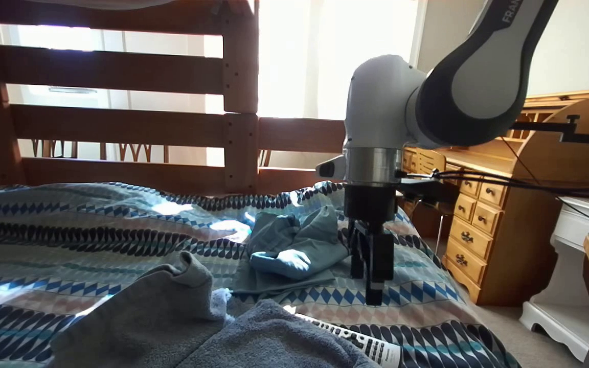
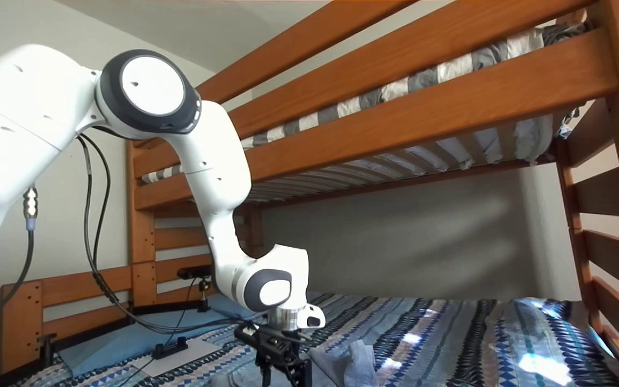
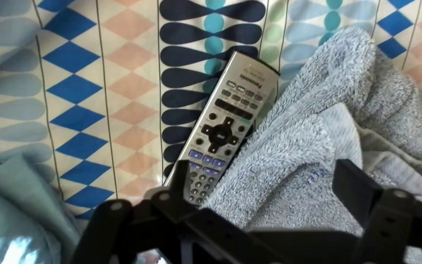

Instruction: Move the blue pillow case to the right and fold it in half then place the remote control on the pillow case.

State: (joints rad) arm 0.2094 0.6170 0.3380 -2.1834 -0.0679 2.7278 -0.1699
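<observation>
In an exterior view the blue pillow case (image 1: 325,245) is bunched up on the patterned bedspread (image 1: 69,268), and the fingers (image 1: 384,255) are pointed straight down near it. The remote control (image 1: 361,341) is partly blocked by a grey towel (image 1: 279,337). In an exterior view the white arm (image 2: 218,166) is bent down past the wooden bunk (image 2: 433,113), but the fingers are partly cut off, so their spread can't really be told there. In the wrist view they're clearly spread wide, though. The remote control is seen slantwise, its side met by the towel; the pillow case is only half caught at lower left, apart from it.
</observation>
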